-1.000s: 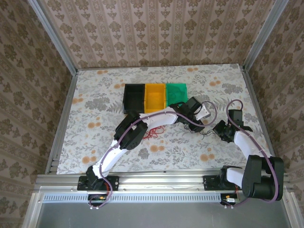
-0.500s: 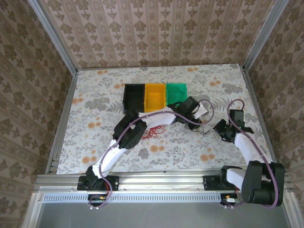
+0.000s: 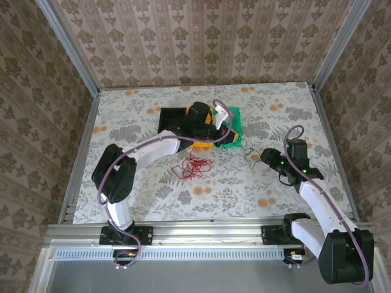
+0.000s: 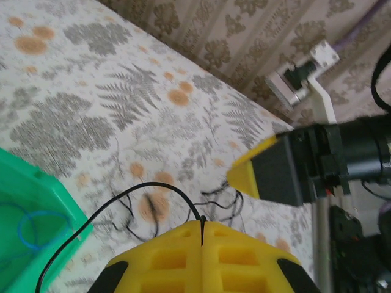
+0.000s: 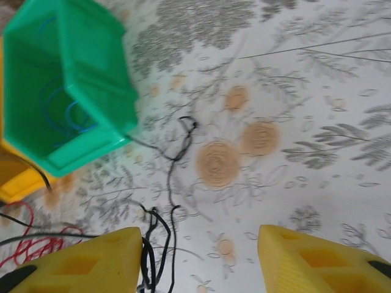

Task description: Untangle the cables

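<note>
The red cable (image 3: 192,166) lies in a scribble on the table (image 3: 152,180). It is well apart from both grippers and touches neither.

The left gripper (image 4: 202,224) has its two yellow fingers pressed tight together. A thin black cable (image 4: 143,187) is pinched right at their tips. From the tips it curves away toward the green bin (image 4: 36,195), which sits just beside those fingers. A blue cable (image 4: 33,223) is curled up inside the bin.

The other end of the black cable lies in a small bunch on the table, out in front of the left fingers and nearer to the right gripper (image 5: 198,232). The right gripper's fingers are wide apart with black cable strands between them. The bunch sits just beside one finger, inside the gap. From there the cable's long line runs straight ahead of the fingers, toward the green bin.

I think the right gripper is the closer one to the bunch.
</note>
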Motion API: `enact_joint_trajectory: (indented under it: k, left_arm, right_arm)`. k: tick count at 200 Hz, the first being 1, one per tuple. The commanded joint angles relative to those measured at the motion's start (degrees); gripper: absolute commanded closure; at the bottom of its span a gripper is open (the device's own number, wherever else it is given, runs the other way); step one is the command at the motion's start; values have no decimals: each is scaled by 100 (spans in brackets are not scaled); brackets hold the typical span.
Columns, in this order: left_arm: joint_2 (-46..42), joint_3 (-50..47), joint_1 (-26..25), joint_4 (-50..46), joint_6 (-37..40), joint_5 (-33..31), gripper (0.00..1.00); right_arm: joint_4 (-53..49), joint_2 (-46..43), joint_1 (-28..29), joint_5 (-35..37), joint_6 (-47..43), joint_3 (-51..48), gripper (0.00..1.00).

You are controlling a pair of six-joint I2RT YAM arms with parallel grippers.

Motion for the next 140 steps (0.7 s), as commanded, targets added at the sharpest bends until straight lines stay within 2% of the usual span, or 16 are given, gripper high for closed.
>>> enact_joint_trajectory:
  k: [1,24,44,84,115,140]
  left_arm:
    - [-223,-590,49,-175,79,402,100]
    - [-604,-1064,111,-48,32,236,100]
    - [-829,-1351,156,-5,-35,44,100]
    - [-1043,-1795,172,-4,-8,-54,100]
    - [-1286,-2143,224,157,-34,-505,100]
    - [-1638,-2509,295,512,-95,-983,100]
  right_arm:
    - [277,64,296,-312,-241,120,48]
    - [805,144,490,-981,-217,15,47]
    - [933,224,588,-1239,-190,21,43]
    - [74,674,771,8,-139,443,46]
    - [-733,1382,1104,897,-82,776,47]
    - [-790,1860,1278,1043,84,842,47]
